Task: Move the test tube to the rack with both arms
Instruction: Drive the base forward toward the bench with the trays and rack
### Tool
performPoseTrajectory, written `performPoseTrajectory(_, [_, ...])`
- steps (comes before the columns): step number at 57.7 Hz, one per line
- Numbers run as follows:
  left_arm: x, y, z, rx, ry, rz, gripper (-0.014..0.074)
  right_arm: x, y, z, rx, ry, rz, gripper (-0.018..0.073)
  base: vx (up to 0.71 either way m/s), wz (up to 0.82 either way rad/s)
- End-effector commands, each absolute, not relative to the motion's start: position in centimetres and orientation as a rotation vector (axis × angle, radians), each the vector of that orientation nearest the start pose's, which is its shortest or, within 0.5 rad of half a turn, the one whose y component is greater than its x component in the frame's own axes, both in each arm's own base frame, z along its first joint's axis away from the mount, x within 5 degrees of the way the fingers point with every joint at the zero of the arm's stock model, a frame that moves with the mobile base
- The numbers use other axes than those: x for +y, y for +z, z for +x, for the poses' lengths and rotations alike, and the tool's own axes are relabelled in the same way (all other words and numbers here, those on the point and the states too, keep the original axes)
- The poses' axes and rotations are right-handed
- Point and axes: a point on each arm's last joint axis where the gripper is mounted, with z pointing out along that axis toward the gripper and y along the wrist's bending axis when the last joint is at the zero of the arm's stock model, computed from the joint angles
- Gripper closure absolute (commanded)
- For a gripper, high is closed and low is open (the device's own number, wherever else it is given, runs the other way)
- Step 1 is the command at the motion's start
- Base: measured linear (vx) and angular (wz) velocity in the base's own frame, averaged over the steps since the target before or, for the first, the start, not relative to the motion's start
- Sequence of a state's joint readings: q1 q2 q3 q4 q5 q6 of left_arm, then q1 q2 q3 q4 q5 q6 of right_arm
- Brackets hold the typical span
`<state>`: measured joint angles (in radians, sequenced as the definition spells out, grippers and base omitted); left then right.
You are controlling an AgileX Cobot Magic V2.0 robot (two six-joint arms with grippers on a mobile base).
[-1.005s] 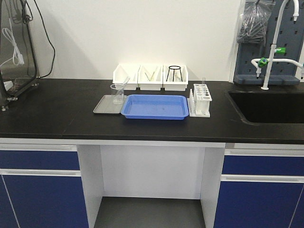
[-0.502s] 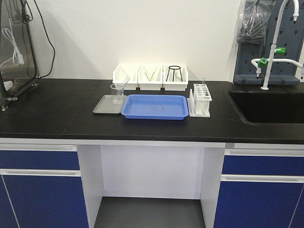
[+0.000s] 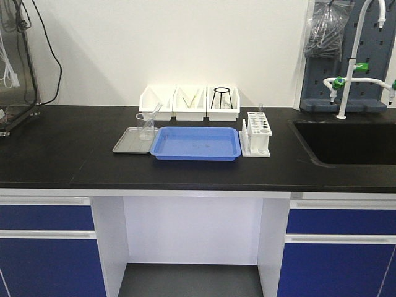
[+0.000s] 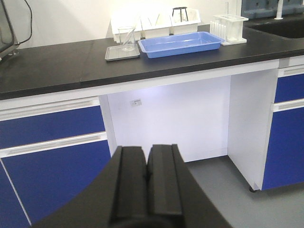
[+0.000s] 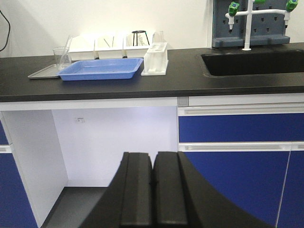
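**No legible text in any view**

No text, brand, number or sign can be read. One small pale sticker (image 4: pixel 136 101) is noted on the white back panel (image 4: pixel 190 118) under the bench (image 4: pixel 57 66), toward the left of the knee space. Faint marks are carried on it, but they are too small to be made out. The same sticker is seen in the right wrist view, equally blurred.

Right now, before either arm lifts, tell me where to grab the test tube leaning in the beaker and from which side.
Grip the test tube on its upper stretch, which pokes out over the beaker rim, leaning rightward in the front view. Coming from above, jaws across the slant, looks best; the lower end sits inside the glass wall.
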<state>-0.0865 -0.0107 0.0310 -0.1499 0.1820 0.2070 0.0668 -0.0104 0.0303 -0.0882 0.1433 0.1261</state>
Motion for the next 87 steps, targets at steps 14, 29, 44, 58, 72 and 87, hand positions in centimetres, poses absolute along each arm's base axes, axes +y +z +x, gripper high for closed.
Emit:
performPoseTrajectory(14, [-0.62, 20.51, 5.41, 1.555, -0.051, 0.109, 0.0603, 0.3, 19.2, 5.69, 1.578, 0.065, -0.024, 0.057, 0.25, 0.05])
performPoseTrajectory(29, [-0.62, 20.51, 5.41, 1.555, -0.051, 0.109, 0.0603, 0.3, 19.2, 5.69, 1.578, 0.065, -0.024, 0.057, 0.34, -0.08])
performPoseTrajectory(44, [-0.62, 20.51, 5.41, 1.555, -0.051, 0.109, 0.0603, 0.3, 19.2, 5.69, 1.578, 0.065, -0.024, 0.057, 0.38, -0.07])
performPoseTrajectory(58, [-0.62, 20.51, 5.41, 1.555, -0.051, 0.109, 0.0603, 0.3, 19.2, 5.69, 1.578, 0.065, -0.024, 0.057, 0.41, -0.01])
performPoseTrajectory(72, [-0.62, 20.51, 5.41, 1.555, -0.051, 0.109, 0.0603, 0.3, 19.2, 5.69, 1.578, 0.065, -0.024, 0.057, 0.43, 0.04])
performPoseTrajectory(87, [-0.62, 20.51, 5.41, 1.555, -0.051, 0.109, 0.0603, 0.3, 19.2, 5.69, 1.578, 0.065, -0.024, 0.057, 0.41, 0.03])
